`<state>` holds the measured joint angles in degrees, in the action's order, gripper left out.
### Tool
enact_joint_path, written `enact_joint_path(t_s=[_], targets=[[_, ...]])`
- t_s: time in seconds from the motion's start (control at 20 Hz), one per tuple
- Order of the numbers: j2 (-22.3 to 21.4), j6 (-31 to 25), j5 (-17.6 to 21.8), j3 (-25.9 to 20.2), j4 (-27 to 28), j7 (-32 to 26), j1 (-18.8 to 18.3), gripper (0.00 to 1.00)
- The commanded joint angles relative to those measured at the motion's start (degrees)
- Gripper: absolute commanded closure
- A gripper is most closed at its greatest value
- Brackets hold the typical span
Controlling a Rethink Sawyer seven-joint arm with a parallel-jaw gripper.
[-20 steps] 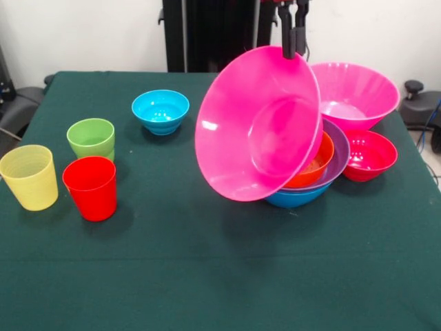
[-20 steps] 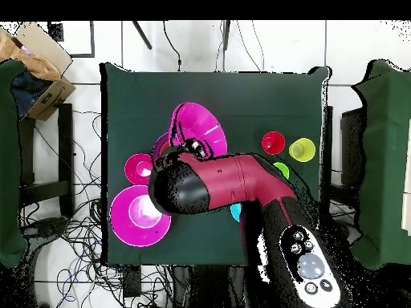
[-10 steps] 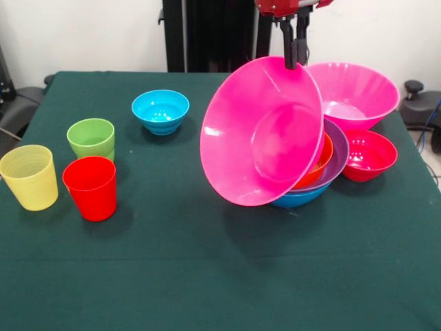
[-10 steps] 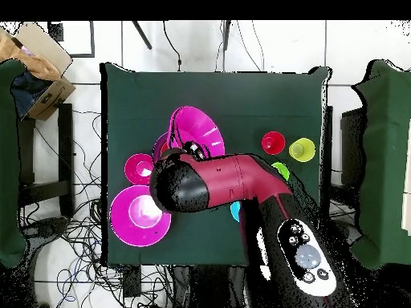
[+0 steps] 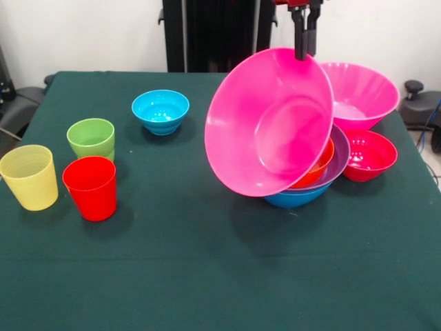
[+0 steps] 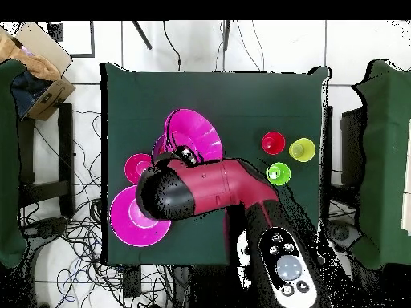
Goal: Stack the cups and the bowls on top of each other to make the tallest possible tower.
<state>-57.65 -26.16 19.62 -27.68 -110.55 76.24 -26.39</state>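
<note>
Gripper (image 5: 301,49) pinches the top rim of a big pink bowl (image 5: 272,124), which hangs steeply tilted against the orange bowl (image 5: 313,169), purple bowl (image 5: 337,162) and blue bowl (image 5: 296,198) nested beside the second pink bowl (image 5: 358,93).

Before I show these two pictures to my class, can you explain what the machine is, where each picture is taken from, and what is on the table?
It is a red and black robot arm with a gripper at its end. One picture looks across the green table; the other looks straight down. The jaws pinch the top rim of a large pink bowl, which is steeply tilted against a pile of orange bowl, purple bowl and blue bowl. Beside them stand another large pink bowl and a crimson bowl. Apart stand a cyan bowl and the green cup, yellow cup and red cup.
</note>
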Motion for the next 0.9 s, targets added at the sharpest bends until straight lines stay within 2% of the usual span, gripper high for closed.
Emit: enact_joint_path(t_s=[0.05,0.3,0.6,0.9], targets=[[0.7,3.6,3.3,4.7,-3.9,10.4,3.5,1.0],[1.0,3.5,3.1,5.8,-3.4,10.5,4.8,1.0],[1.4,5.5,3.6,6.1,-4.3,9.6,4.3,1.0],[1.7,5.0,3.1,6.7,-3.8,9.3,4.5,1.0]])
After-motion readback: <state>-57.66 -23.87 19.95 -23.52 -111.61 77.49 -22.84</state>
